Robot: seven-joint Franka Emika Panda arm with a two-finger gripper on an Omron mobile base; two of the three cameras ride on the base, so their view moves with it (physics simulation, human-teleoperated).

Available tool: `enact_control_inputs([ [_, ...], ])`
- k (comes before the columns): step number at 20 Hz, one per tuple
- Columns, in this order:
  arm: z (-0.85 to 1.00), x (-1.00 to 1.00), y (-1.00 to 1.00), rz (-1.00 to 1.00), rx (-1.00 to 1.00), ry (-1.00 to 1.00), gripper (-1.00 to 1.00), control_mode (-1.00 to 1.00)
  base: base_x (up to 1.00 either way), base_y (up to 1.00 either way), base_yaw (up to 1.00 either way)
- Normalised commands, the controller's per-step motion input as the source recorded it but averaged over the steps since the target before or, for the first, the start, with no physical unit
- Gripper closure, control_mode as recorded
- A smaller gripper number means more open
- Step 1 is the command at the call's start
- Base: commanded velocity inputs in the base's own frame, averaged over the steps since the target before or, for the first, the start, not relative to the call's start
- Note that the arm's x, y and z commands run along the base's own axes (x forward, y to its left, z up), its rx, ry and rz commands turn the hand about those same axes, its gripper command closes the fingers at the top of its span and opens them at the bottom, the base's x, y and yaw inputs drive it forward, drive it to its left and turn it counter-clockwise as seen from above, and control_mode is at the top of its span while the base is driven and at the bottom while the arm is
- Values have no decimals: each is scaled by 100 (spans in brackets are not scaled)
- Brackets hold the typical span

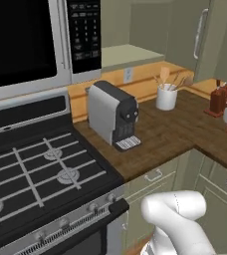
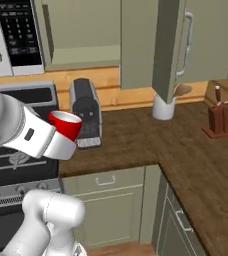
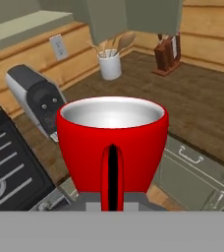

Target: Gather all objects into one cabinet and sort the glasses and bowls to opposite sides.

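The gripper (image 2: 61,131) is squeezed tight on the red cup (image 3: 112,142) and holds it up in the air, upright, with its open top showing. Below and ahead of the gripper is the brown wooden counter (image 3: 192,106). Ahead and a bit left stands the grey coffee machine (image 3: 38,98). Farther ahead are the white crock of wooden spoons (image 3: 110,65) and the knife block (image 3: 166,55). Above those hangs the tall olive wall cabinet (image 2: 173,45).

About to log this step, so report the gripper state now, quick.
Gripper: jaws shut on the red cup, held upright above the front edge of the wooden counter.
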Motion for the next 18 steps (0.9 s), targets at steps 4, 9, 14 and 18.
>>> enact_control_inputs([
  [4, 0, 0, 0, 0, 0, 0, 100, 100, -45, 0, -41],
  [9, 0, 0, 0, 0, 0, 0, 100, 100, -36, 0, -43],
  [14, 0, 0, 0, 0, 0, 0, 100, 100, -32, 0, -46],
  [18, 0, 0, 0, 0, 0, 0, 100, 100, -21, 0, -48],
])
